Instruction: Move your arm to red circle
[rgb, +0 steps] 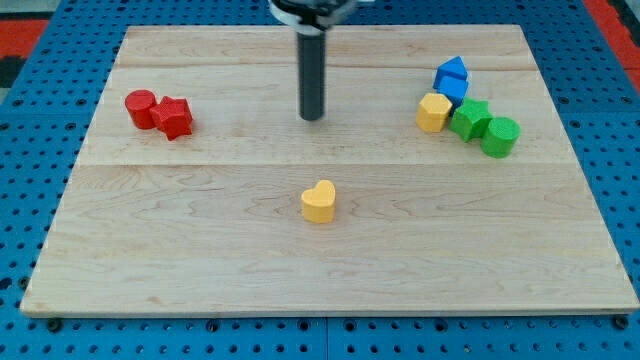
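Observation:
The red circle block (140, 108) stands at the view's left on the wooden board (200, 260), touching a red star-shaped block (174, 118) on its right. My tip (313, 116) rests on the board near the top middle, well to the right of both red blocks and apart from every block. The rod rises straight up out of the view's top.
A yellow heart block (319, 201) lies below my tip near the board's middle. At the view's right is a cluster: two blue blocks (451, 78), a yellow block (434, 112), a green star (470, 119) and a green circle (500, 136).

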